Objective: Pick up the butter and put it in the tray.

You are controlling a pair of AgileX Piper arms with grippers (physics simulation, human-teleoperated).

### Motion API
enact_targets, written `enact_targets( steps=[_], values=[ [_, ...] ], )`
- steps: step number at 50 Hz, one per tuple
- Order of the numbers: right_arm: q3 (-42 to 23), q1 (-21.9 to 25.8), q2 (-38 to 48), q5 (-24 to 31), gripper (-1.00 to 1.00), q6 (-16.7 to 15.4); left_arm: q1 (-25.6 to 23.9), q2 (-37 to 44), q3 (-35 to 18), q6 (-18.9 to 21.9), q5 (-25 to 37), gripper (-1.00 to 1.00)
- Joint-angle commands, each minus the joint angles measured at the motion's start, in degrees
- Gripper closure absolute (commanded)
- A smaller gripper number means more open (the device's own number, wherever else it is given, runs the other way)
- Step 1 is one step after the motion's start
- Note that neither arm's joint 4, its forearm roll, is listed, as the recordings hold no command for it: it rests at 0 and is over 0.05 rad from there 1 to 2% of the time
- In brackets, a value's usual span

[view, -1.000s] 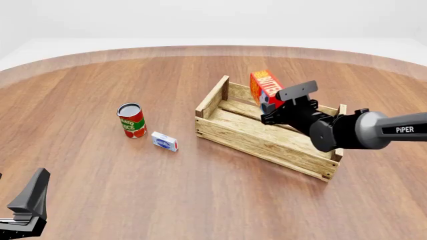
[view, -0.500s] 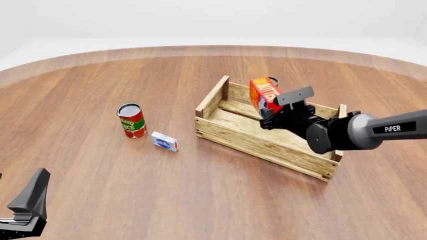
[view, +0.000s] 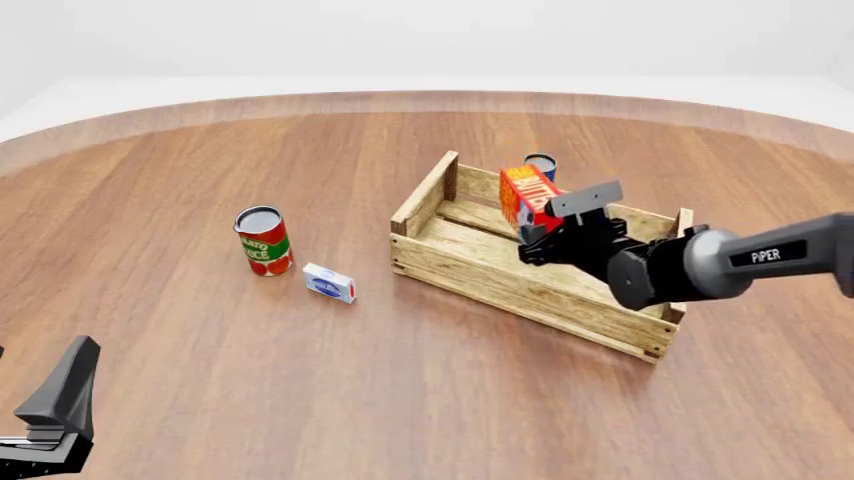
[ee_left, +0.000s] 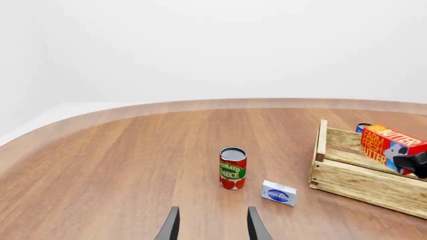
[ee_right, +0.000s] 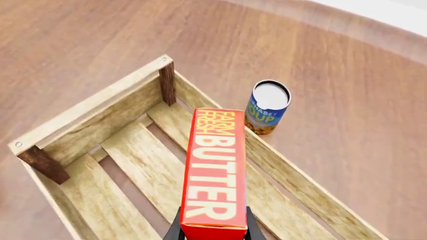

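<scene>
Butter [view: 525, 193] sits clamped in our right tool [view: 541, 222], held tilted over the tray [view: 511, 283], while our left tool [ee_left: 212, 225] hangs parted and empty above the tabletop [view: 267, 370].

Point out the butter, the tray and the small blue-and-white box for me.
butter [ee_right: 215, 170]: right wrist view, on the lettered red face.
tray [view: 497, 282]: front view, on the near long side wall.
small blue-and-white box [view: 328, 283]: front view, on its front face.
</scene>
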Motion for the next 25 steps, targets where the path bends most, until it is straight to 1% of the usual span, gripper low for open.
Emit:
enact_targets(
  steps=[1,25],
  values=[
    [-1.5,-0.3,0.6,-0.3,1.0,1.2,0.0,0.0,0.0,0.0,0.0,-1.0],
    [-2.3,-0.4,2.4,0.7,1.0,1.9,0.0,0.0,0.0,0.0,0.0,-1.0]
  ],
)
